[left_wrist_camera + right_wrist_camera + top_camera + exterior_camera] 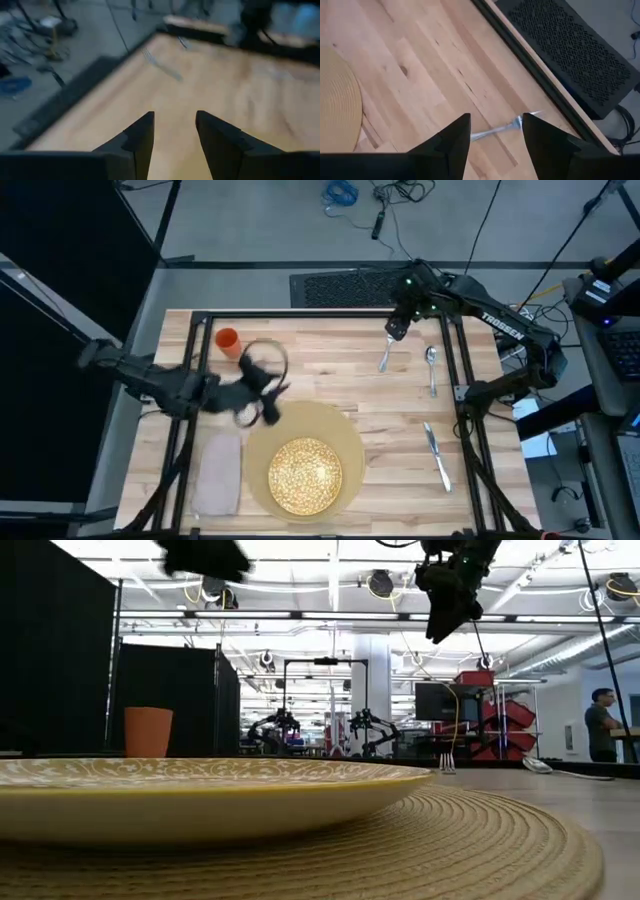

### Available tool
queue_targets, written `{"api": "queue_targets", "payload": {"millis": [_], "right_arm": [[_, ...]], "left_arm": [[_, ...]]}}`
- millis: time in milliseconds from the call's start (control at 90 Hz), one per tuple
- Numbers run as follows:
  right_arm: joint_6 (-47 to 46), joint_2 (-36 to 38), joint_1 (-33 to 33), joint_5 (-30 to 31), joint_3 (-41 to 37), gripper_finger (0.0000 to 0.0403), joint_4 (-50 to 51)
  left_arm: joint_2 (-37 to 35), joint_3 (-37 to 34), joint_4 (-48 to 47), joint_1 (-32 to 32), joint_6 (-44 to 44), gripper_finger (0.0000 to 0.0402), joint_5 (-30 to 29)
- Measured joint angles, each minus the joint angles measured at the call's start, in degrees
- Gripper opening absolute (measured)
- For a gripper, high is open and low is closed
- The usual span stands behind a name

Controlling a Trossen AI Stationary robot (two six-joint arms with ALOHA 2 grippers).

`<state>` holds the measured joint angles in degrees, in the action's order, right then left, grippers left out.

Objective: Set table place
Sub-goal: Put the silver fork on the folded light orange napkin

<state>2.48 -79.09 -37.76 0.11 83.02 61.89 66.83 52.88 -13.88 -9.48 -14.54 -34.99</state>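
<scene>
High view: the wood-plank surface (330, 370) is carrying the whole setting. The tan mat (345, 430) is sitting at the near centre, with the gold-speckled plate (305, 470) lying on its near half. The napkin (218, 472) is lying flat just left of the mat, not touching the plate. The knife (437, 453) is lying well right of the mat, the spoon (431, 367) beyond it toward the far right, and the fork (384, 360) just left of the spoon. The orange cup (227, 339) is standing upright at the far left.

The left gripper (262, 402) is hanging over the mat's far-left edge, near the cup; in the left wrist view its fingers (140, 137) are standing apart with nothing between them, only bare wood below.

The right gripper (396, 330) is hovering above the fork at the far edge. In the right wrist view its fingers (451, 142) are spread, the fork lying on the planks beneath the gap, not gripped. Low view is showing this gripper well above the surface.
</scene>
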Motion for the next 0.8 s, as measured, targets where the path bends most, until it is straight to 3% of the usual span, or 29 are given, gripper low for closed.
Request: {"api": "queue_targets", "payload": {"millis": [144,256,333,511,622,800], "right_arm": [[0.22,0.23,0.0,6.61,-1.42,0.0164,6.59],[-3.59,2.77,-0.01,12.18,-6.18,0.0164,8.1],[-5.94,6.43,0.0,13.35,-10.81,0.0164,8.18],[-14.58,17.4,0.0,13.19,-22.0,0.0164,6.74],[-19.73,24.72,-0.01,13.16,-27.94,0.0164,3.12],[-26.71,35.04,0.0,12.05,-37.38,0.0164,-4.01]], "left_arm": [[5.72,0.0,11.51,13.13,4.34,0.0136,15.89],[12.38,0.02,19.18,21.98,0.63,0.0136,31.43],[18.14,0.24,25.08,26.91,-2.57,0.0136,38.98],[32.71,10.76,27.96,33.33,-6.12,0.0136,45.23],[41.18,21.54,27.17,33.2,-5.68,0.0136,48.59],[52.56,37.43,21.34,31.21,-6.17,0.0136,48.42]]}}
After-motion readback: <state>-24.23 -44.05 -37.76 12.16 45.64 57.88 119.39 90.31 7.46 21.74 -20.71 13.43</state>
